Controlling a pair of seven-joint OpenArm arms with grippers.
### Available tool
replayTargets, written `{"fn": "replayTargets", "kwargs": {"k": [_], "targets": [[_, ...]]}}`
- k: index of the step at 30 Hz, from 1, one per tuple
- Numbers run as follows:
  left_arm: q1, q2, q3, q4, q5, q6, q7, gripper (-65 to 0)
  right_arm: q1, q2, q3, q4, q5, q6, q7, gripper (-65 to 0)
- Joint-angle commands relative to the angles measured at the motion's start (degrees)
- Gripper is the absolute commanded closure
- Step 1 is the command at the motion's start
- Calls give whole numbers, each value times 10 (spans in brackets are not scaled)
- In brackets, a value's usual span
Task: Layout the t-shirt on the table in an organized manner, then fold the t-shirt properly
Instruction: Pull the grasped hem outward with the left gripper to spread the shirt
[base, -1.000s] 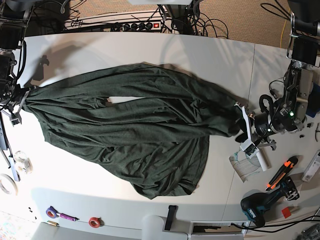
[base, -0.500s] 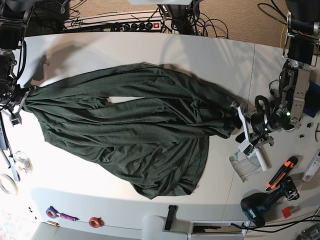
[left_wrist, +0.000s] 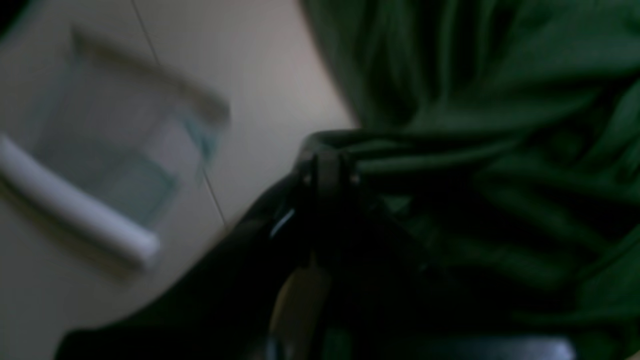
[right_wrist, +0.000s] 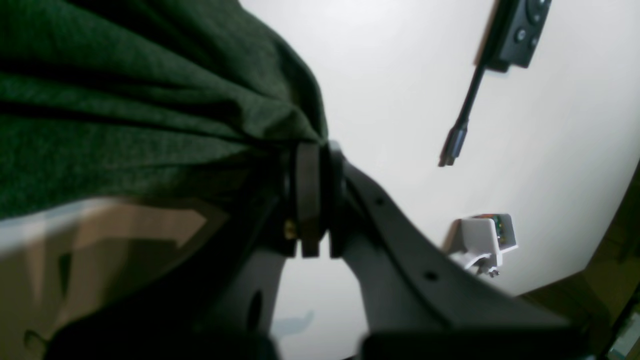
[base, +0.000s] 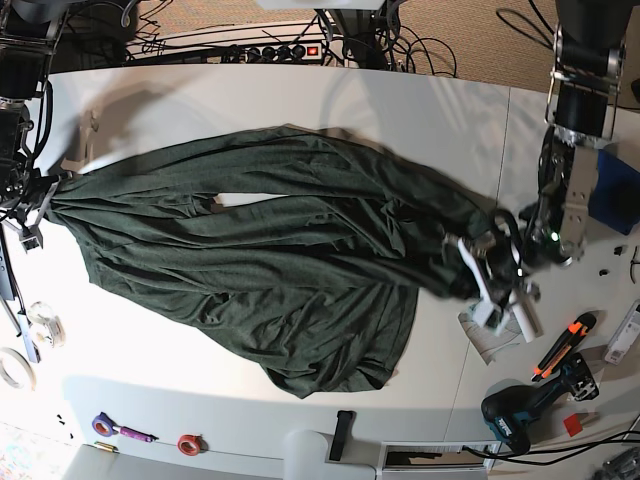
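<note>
A: Where is the shirt (base: 270, 250) now?
B: On the table (base: 200, 100), stretched across it from side to side, but bunched in long folds and not flat.
A: And the grippers?
B: The right gripper (right_wrist: 320, 170) is clamped on a bunch of cloth at one end. The left gripper (base: 476, 265) pinches the other end — its wrist view is blurred, but cloth goes into the closed jaws.
A: How to do the spreading well?
B: I think both should hold the cloth taut and low, then let go and take new holds at true corners — one pinch gathers too many layers. The left side should avoid the tools near it.
A: Count, please
B: One shirt, two grippers, one drill (base: 515, 412), one orange cutter (base: 562, 345)
</note>
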Motion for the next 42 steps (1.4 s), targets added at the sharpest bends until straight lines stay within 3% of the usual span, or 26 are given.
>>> {"fn": "replayTargets", "kwargs": {"k": [1, 9, 13, 19, 25, 27, 30, 31, 32, 34, 35, 38, 42], "targets": [[-27, -6, -5, 21, -29, -14, -12, 0, 10, 18, 5, 7, -5, -6, 4, 0], [-70, 30, -4, 78, -179, -143, 59, 0, 10, 18, 5, 7, -1, -6, 4, 0], [-85, 74, 15, 78, -182, -155, 48, 0, 9, 18, 5, 7, 26, -6, 4, 0], [-193, 134, 205, 44, -25, -92, -20, 0, 9, 18, 5, 7, 35, -6, 3, 0], [-353, 250, 369, -96, 136, -17, -148, 0, 10, 18, 5, 7, 35, -6, 2, 0], [-429, 295, 393, -168, 196, 51, -212, 0, 9, 18, 5, 7, 35, -6, 2, 0], [-531, 349, 379, -255, 197, 217, -263, 0, 10, 18, 5, 7, 35, -6, 4, 0], [-557, 365, 361, -276, 181, 264, -258, -55, 9, 18, 5, 7, 35, -6, 4, 0], [-576, 365, 343, -291, 159, 292, -253, -168, 10, 17, 5, 7, 35, -7, 3, 0], [-576, 365, 314, -296, 121, 299, -234, -354, 9, 16, 5, 5, 35, -9, 3, 0], [-576, 365, 295, -296, 120, 298, -207, -402, 8, 16, 5, 5, 35, -8, 3, 0], [-576, 365, 243, -296, 112, 272, -125, -421, 8, 16, 5, 5, 35, -8, 8, 0], [-529, 349, 199, -296, 90, 168, -70, -421, 8, 16, 5, 5, 35, -8, 16, 0]]}}
